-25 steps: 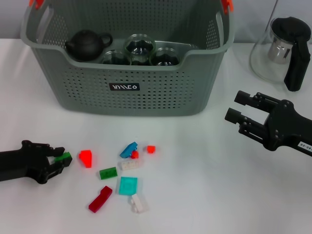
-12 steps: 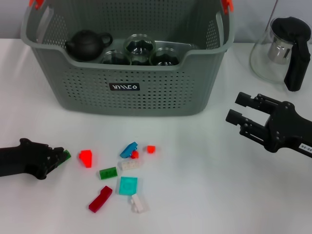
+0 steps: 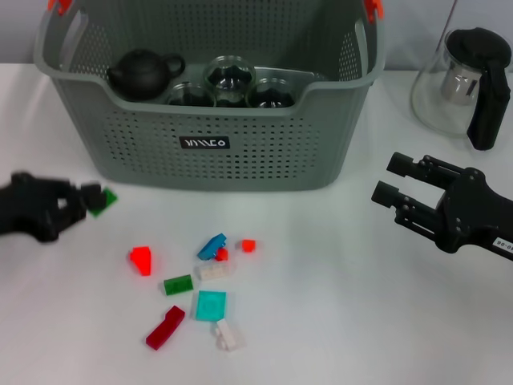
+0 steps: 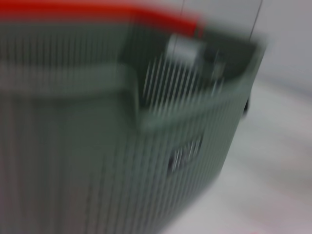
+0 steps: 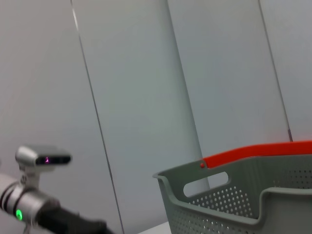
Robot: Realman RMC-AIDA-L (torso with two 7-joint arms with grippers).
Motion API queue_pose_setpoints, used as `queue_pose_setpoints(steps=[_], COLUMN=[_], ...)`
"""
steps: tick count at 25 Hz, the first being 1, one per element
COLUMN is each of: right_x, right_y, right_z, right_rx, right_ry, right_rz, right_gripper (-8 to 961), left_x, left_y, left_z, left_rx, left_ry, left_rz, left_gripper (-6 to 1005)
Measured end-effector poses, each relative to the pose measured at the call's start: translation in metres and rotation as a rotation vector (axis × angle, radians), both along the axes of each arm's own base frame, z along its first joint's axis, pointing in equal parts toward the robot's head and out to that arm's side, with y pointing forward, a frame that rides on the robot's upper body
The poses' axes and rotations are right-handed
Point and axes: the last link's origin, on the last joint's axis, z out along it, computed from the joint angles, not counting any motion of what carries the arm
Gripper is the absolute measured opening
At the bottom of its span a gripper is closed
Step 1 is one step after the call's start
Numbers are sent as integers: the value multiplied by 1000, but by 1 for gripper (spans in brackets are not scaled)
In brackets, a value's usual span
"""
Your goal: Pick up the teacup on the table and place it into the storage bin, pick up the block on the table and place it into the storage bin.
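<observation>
**Left gripper holds a green block beside the bin**

Head view: the left gripper is at the table's left edge, near the front left corner of the storage bin, its fingers closed on a small green block. The bin already holds a dark teapot and three glass teacups side by side. Loose blocks lie on the table in front of the bin — an orange one, a blue one, a teal square, a dark red one. The right gripper hovers over the table to the bin's right, fingers spread and empty, below a glass jug.

Left wrist view: the bin's perforated wall fills the frame, with an orange handle clip on top.

Right wrist view: the bin's rim and orange clip — behind them, grey wall panels
</observation>
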Motion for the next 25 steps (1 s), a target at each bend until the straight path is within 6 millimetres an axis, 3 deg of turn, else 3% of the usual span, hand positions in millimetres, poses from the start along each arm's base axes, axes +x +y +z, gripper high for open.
queue_pose_setpoints(steps=[6, 12, 15, 18, 22, 25], right_x=[-1, -1, -1, -1, -1, -1], right_y=[0, -1, -1, -1, -1, 0], right_z=[-1, -1, -1, -1, -1, -1], right_rx=[-3, -6, -6, -6, -6, -2], right_ry=[4, 8, 8, 8, 8, 7], right_rz=[1, 0, -1, -1, -1, 0], right_gripper=[576, 576, 576, 576, 576, 576], left_x=[51, 119, 148, 174, 192, 191], left_y=[26, 72, 99, 135, 163, 176], left_z=[37, 60, 54, 35, 3, -24], left_rx=[-37, -41, -42, -3, 49, 62], left_ry=[-186, -334, -283, -154, 45, 207], left_rz=[-70, -126, -133, -95, -65, -29], left_gripper=[128, 138, 143, 149, 155, 160])
